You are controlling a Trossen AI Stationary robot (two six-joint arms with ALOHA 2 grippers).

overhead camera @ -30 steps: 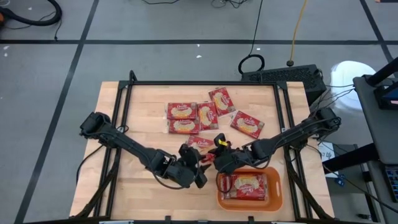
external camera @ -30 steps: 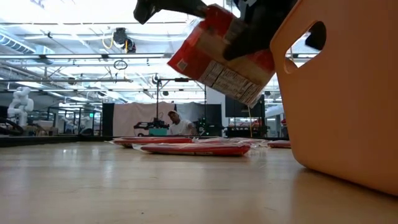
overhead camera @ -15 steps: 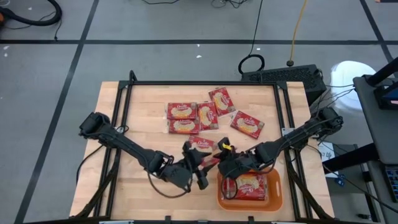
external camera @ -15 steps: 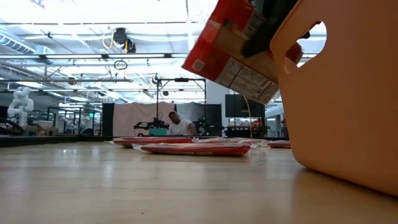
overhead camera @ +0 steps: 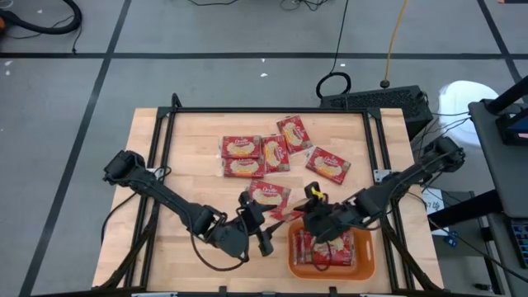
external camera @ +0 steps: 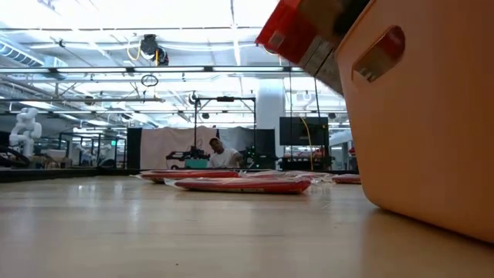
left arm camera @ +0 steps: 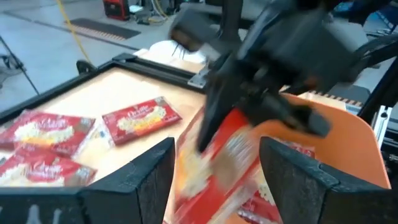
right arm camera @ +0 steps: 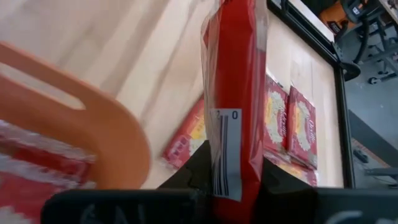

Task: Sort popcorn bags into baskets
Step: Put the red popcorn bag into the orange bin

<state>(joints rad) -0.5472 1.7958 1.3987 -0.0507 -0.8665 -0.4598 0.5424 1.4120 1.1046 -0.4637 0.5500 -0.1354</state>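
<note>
While the right hand [overhead camera: 318, 233] hangs over the orange basket [overhead camera: 367, 264], it pinches one red popcorn bag [right arm camera: 235, 93] on edge, tilted above the basket's rim; more bags [overhead camera: 330, 249] lie flat inside the basket; the left hand [overhead camera: 262, 235] sits just beside the basket with its fingers spread and nothing between them; one packet [overhead camera: 271, 195] lies on the desk [overhead camera: 190, 157] near the basket, and five others [overhead camera: 242, 157] lie clustered farther from it.
</note>
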